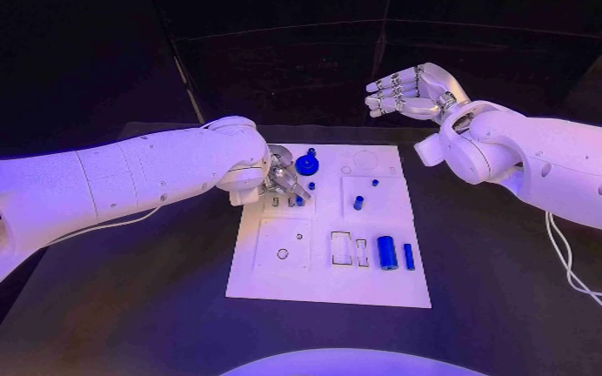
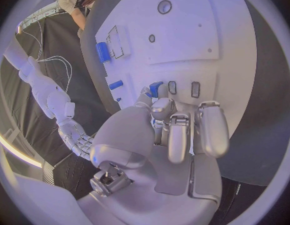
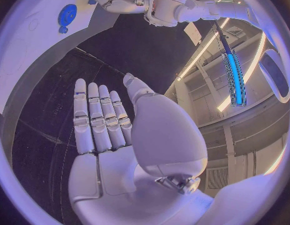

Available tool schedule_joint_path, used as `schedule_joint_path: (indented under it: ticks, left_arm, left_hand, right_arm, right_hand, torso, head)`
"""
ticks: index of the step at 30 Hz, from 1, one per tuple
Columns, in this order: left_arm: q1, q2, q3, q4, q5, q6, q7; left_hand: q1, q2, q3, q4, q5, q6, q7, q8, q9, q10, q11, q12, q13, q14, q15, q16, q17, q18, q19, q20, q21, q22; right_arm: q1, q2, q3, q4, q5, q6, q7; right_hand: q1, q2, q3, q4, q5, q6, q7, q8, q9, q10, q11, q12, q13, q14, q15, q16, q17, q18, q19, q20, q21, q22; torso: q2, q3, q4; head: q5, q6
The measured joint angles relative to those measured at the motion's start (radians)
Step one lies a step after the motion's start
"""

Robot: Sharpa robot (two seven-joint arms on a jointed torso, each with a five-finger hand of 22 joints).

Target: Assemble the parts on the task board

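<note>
1. Risk: the left hand (image 1: 278,180) works low over the upper left of the task board (image 1: 283,285), its fingers (image 2: 177,135) crowded around a small blue part (image 2: 155,88) beside two small slots. If that part goes in tilted, it could jam or tip out. Whether the fingertips actually pinch the part, I cannot tell; it is visible beside them.
2. Risk: the blue gear (image 1: 307,164) stands just beside the left hand, upper centre of the head view. A sideways move of the wrist could knock it off its post.
3. Risk: the left forearm crosses the board's left edge in the head view; a push down there might shift the whole plate and misalign every socket.
4. Other parts lie well clear: a blue cylinder (image 1: 388,253) and a thin blue bar (image 1: 409,257) at lower right of the board, a small blue peg (image 1: 357,204) near its centre.
5. Left hand pose: palm down, fingers curled toward the board, wrist bent in from the frame's left.
6. Right hand (image 1: 408,93) pose: raised off the board at upper right of the head view, holding nothing. The right wrist view shows the fingers (image 3: 98,117) straight and side by side, thumb apart.
</note>
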Motion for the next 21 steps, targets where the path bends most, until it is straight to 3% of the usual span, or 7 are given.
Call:
schedule_joint_path:
  ticks: [3, 7, 8, 9, 11, 13, 21]
  left_arm:
    - [0.002, -0.002, 0.001, 0.002, 0.001, 0.0, 0.0]
    - [0.002, -0.008, 0.001, 0.006, 0.006, 0.0, 0.002]
    - [0.002, -0.01, 0.001, 0.007, 0.008, 0.0, 0.003]
    - [0.002, -0.012, 0.001, 0.008, 0.009, 0.0, 0.003]
    - [0.0, -0.017, 0.0, 0.01, 0.012, -0.001, 0.004]
    - [-0.003, -0.02, -0.002, 0.011, 0.016, -0.001, 0.005]
    - [-0.003, -0.04, -0.002, 0.027, 0.034, -0.012, 0.014]
  left_hand:
    - [0.017, 0.003, 0.045, -0.015, 0.013, -0.013, 0.002, -0.012, -0.006, -0.007, -0.003, -0.009, -0.004, 0.002, -0.002, 0.0, 0.0, 0.0, 0.0, 0.0, 0.0, 0.0]
    - [0.026, -0.004, 0.089, 0.029, 0.062, -0.025, 0.011, -0.02, -0.007, -0.01, -0.001, -0.02, -0.015, 0.002, -0.002, 0.0, 0.0, 0.0, 0.0, 0.0, 0.0, 0.001]
    - [-0.003, -0.017, 0.137, 0.063, 0.064, -0.028, 0.015, -0.022, -0.005, -0.014, 0.004, -0.024, -0.018, 0.001, -0.001, 0.0, 0.0, 0.0, 0.0, 0.0, 0.0, 0.001]
    - [-0.052, -0.045, 0.267, 0.013, 0.064, -0.028, 0.019, -0.022, -0.003, -0.012, 0.007, -0.027, -0.02, 0.001, 0.005, 0.0, 0.0, 0.0, -0.002, 0.002, 0.0, 0.001]
    - [-0.151, -0.104, 0.458, -0.028, 0.062, -0.023, 0.024, -0.007, 0.015, -0.009, 0.009, -0.027, -0.021, 0.0, 0.008, 0.0, 0.0, 0.0, -0.002, 0.002, 0.0, 0.004]
    - [-0.199, -0.139, 0.556, -0.018, 0.059, -0.025, 0.025, 0.011, 0.034, -0.009, 0.009, -0.027, -0.021, 0.0, 0.008, 0.0, 0.0, 0.0, -0.002, 0.002, 0.0, 0.005]
    - [-0.223, -0.161, 0.615, -0.012, 0.055, -0.03, 0.02, 0.024, 0.049, -0.005, 0.012, -0.02, -0.02, 0.0, 0.008, 0.0, 0.0, 0.0, -0.002, 0.002, 0.0, 0.01]
  right_arm:
    - [0.0, 0.002, 0.0, -0.001, 0.0, 0.002, -0.001]
    - [0.0, 0.003, 0.0, -0.002, 0.0, 0.004, -0.001]
    - [0.0, 0.003, 0.0, -0.002, 0.0, 0.005, -0.001]
    - [0.0, 0.003, 0.0, -0.002, 0.0, 0.005, -0.001]
    - [0.0, 0.002, 0.0, -0.002, 0.0, 0.006, -0.002]
    - [0.0, 0.002, 0.0, -0.002, 0.0, 0.008, -0.002]
    - [0.0, 0.004, 0.0, -0.003, 0.0, 0.011, -0.002]
  right_hand:
    - [0.0, 0.0, 0.0, 0.0, 0.0, 0.0, 0.0, 0.0, 0.0, 0.0, 0.0, 0.0, 0.0, 0.0, 0.0, 0.0, 0.0, 0.0, 0.0, 0.0, -0.002, 0.0]
    - [0.0, 0.0, 0.0, 0.0, 0.0, 0.0, 0.0, 0.0, 0.0, 0.0, 0.0, 0.003, 0.0, 0.0, 0.0, 0.0, -0.003, 0.0, 0.0, 0.0, -0.004, 0.0]
    - [0.0, 0.0, 0.0, 0.0, 0.0, 0.0, 0.0, 0.0, 0.0, 0.0, 0.0, 0.003, 0.0, 0.0, 0.0, 0.0, -0.005, 0.0, 0.0, 0.0, -0.004, 0.0]
    - [0.0, 0.0, 0.0, 0.0, 0.0, 0.0, 0.0, 0.0, 0.0, 0.0, 0.0, 0.003, 0.0, 0.0, 0.0, 0.0, -0.005, 0.0, 0.0, 0.0, -0.004, 0.0]
    - [0.0, 0.0, 0.0, 0.0, 0.0, 0.0, 0.0, 0.0, 0.0, 0.0, 0.0, 0.003, 0.0, 0.0, 0.0, 0.0, -0.005, 0.0, 0.0, 0.0, -0.004, 0.0]
    - [0.0, 0.0, 0.0, 0.0, 0.0, 0.0, 0.0, 0.0, 0.0, 0.0, 0.0, 0.003, 0.0, 0.0, 0.0, 0.0, -0.005, 0.0, 0.0, 0.0, -0.004, 0.0]
    - [0.0, 0.0, 0.0, 0.0, 0.0, 0.0, 0.0, 0.0, 0.0, 0.0, 0.0, 0.003, 0.0, 0.004, 0.004, 0.0, -0.01, 0.0, 0.0, 0.0, -0.004, 0.0]
  torso:
    - [0.0, -0.0002, 0.0]
    - [0.0, -0.0004, 0.0]
    - [0.0, -0.0004, 0.0]
    - [0.0, -0.0004, 0.0002]
    - [0.0, -0.0004, 0.0005]
    - [0.0, -0.0004, 0.0005]
    - [0.0, 0.0, 0.0015]
  head:
    - [0.0, 0.0]
    - [0.001, 0.0]
    - [0.002, 0.0]
    - [0.002, 0.001]
    - [0.002, 0.001]
    - [0.003, 0.001]
    - [0.006, 0.003]
